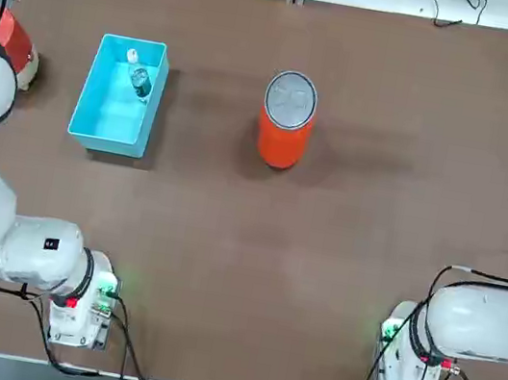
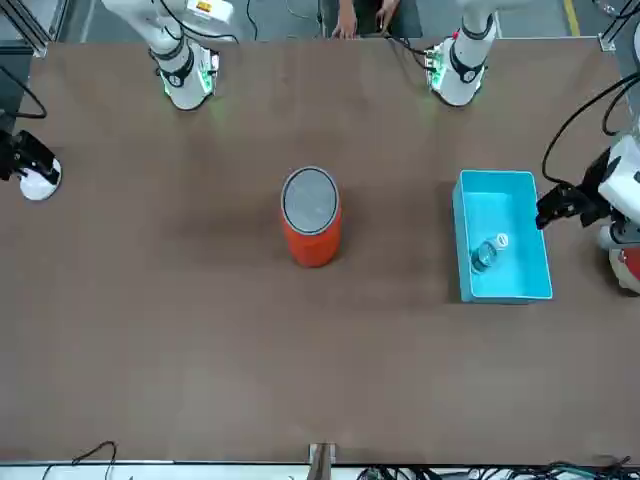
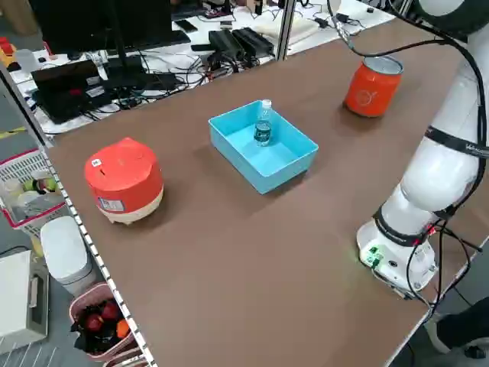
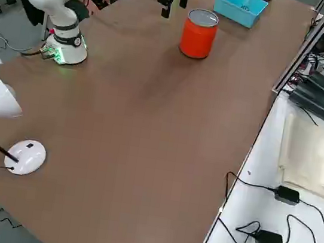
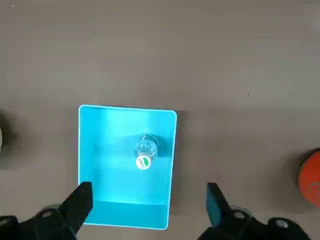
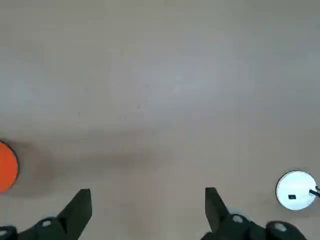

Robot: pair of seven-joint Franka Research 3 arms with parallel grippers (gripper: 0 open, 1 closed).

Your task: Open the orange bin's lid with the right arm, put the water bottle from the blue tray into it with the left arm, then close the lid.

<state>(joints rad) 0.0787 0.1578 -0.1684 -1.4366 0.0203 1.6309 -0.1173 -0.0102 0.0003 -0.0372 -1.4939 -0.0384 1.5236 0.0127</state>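
left gripper (image 5: 145, 207): fingers spread, empty, above near end of blue tray (image 1: 92, 109) | right gripper (image 6: 147, 210): fingers spread, empty, over bare table (image 1: 339, 263) | bottle (image 1: 140, 81): upright in tray's far end | orange bin (image 1: 283, 141): mid-table, lid (image 1: 291, 99) on

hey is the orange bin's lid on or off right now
On. The grey lid sits flat across the top of the orange bin, hiding the inside, and neither gripper is near it.
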